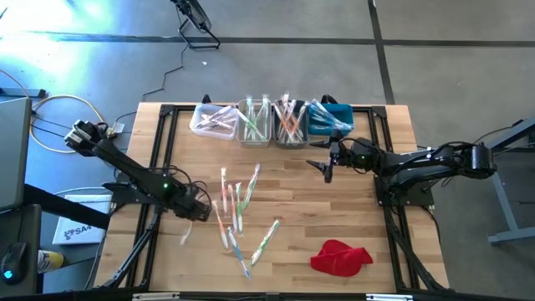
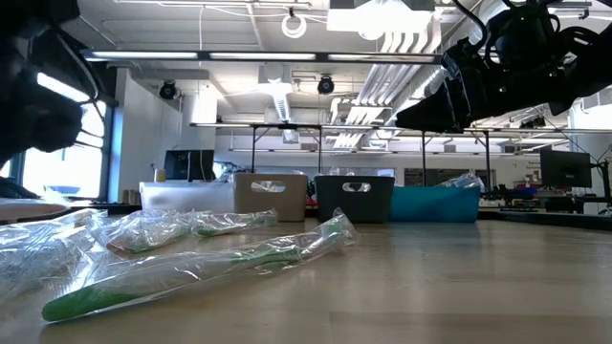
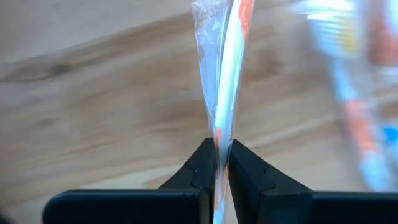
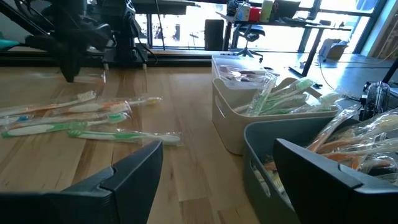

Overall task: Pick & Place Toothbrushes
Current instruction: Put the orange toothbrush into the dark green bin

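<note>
Several wrapped toothbrushes (image 1: 238,209) lie scattered flat on the middle of the wooden table (image 1: 351,209), with green, orange and blue handles. My left gripper (image 1: 203,211) stands at the pile's left side, shut on one with an orange and white handle (image 3: 227,68). My right gripper (image 1: 326,165) hovers open in front of the bins, nothing between its fingers (image 4: 134,177). In the low view a green toothbrush (image 2: 191,272) lies nearest. My left gripper pinches the orange and white toothbrush in its clear wrapper (image 3: 219,134) between its two fingertips. The fingers (image 3: 202,168) come steeply from above. The brush runs on past the fingertips. Whether its far end touches the table, I cannot tell.
A row of bins stands at the table's far edge: white (image 1: 213,119), beige (image 1: 255,123), grey (image 1: 290,124) and blue (image 1: 332,117), each with toothbrushes in it. A red cloth (image 1: 341,257) lies near the front right. Bare wood shows between the pile and the cloth.
</note>
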Tool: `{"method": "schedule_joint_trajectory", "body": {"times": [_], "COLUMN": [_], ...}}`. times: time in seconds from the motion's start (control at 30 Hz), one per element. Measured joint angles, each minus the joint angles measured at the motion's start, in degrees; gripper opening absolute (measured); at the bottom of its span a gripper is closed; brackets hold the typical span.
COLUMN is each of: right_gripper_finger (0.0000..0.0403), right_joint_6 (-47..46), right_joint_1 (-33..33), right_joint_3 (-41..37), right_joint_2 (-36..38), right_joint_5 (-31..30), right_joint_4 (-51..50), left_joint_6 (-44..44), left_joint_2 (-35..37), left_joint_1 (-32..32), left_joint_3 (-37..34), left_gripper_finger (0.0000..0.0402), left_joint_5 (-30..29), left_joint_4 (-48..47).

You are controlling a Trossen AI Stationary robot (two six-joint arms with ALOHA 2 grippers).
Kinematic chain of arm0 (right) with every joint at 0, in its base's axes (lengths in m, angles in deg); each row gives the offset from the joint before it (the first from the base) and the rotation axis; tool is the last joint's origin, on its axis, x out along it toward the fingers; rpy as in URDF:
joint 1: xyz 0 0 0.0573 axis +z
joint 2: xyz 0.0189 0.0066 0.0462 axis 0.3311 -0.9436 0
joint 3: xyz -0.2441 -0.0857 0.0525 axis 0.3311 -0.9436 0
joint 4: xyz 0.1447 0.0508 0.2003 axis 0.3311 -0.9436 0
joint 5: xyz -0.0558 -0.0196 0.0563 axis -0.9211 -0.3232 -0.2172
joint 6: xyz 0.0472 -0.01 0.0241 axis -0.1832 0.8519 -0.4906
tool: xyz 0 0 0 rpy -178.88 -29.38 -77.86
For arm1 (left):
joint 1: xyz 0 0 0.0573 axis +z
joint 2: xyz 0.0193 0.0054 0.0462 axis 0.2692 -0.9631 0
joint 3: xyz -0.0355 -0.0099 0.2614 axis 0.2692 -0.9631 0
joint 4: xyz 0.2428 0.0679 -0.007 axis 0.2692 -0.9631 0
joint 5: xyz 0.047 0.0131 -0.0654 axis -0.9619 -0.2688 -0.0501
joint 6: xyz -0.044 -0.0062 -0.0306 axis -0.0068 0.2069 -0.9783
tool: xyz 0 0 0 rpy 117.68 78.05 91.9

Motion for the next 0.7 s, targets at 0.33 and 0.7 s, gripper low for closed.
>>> {"method": "schedule_joint_trajectory", "body": {"times": [0.33,0.7], "right_gripper_finger": [0.0298,0.0298], "right_joint_6": [0.0,0.0], "right_joint_1": [0.0,-0.01], "right_joint_3": [0.0,0.0], "right_joint_2": [0.0,0.0], "right_joint_5": [0.0,0.0], "right_joint_4": [0.02,0.02], "left_joint_6": [6.26,18.19], "left_joint_2": [4.11,4.24], "left_joint_1": [0.02,0.83], "left_joint_3": [0.04,0.09], "left_gripper_finger": [0.0022,0.0022], "left_joint_5": [-3.65,-10.45], "left_joint_4": [15.52,31.41]}}
